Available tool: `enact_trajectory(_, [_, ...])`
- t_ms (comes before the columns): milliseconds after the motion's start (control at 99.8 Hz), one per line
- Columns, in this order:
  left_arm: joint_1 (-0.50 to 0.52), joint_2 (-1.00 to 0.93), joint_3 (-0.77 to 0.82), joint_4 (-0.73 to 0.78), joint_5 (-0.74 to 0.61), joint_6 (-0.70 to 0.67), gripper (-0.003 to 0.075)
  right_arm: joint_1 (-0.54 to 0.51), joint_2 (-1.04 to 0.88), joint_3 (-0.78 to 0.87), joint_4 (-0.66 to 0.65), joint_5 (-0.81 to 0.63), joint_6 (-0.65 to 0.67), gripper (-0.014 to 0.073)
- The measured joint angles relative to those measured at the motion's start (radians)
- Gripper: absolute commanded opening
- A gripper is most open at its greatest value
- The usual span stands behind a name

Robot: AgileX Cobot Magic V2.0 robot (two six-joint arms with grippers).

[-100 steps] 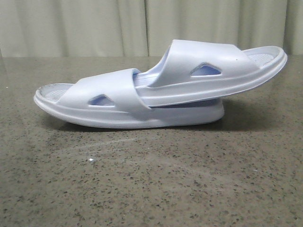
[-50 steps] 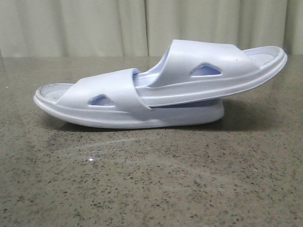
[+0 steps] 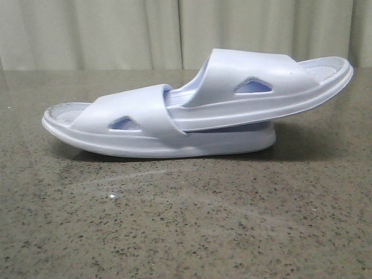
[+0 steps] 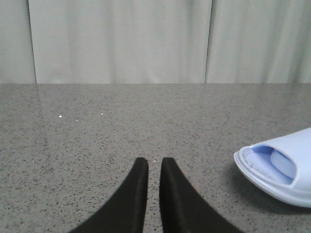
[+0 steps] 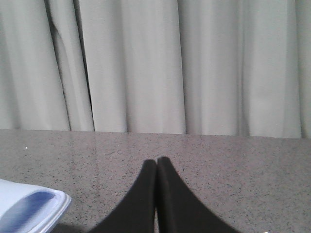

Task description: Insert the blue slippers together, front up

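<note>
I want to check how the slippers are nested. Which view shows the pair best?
The front view: both slippers show whole, the upper one pushed under the lower one's strap. The left wrist view shows only one end; the right wrist view shows only a corner.

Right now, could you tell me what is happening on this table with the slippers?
Nothing is holding the blue slippers at this moment. The pair lies on the speckled table, one slipper pushed heel-first under the strap of the other slipper, its toe end raised off the table. Both face up, so the insertion looks done. The left hand sits apart from the pair, fingers nearly closed around nothing. The right hand is shut and empty too, with a slipper end just beside it.
</note>
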Motion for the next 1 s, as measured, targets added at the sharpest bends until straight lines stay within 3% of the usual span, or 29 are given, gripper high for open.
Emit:
enact_trajectory(120, [-0.018, -0.035, 0.002, 0.286, 0.009, -0.242, 0.0016, 0.0, 0.0, 0.0, 0.0, 0.0, 0.0, -0.0107])
enact_trajectory(311, [-0.048, -0.062, 0.007, 0.856, 0.033, -0.83, 0.0016, 0.0, 0.0, 0.0, 0.0, 0.0, 0.0, -0.0107])
enact_trajectory(501, [-0.05, -0.067, 0.07, 1.147, -0.018, -1.172, 0.0016, 0.0, 0.0, 0.0, 0.0, 0.0, 0.0, -0.0107])
enact_trajectory(661, [-0.05, -0.079, 0.108, 1.243, -0.094, -1.284, 0.0016, 0.0, 0.0, 0.0, 0.0, 0.0, 0.0, -0.0107])
enact_trajectory(1002, [-0.05, -0.124, 0.108, 1.293, -0.107, -1.3, 0.0016, 0.0, 0.0, 0.0, 0.0, 0.0, 0.0, -0.0107])
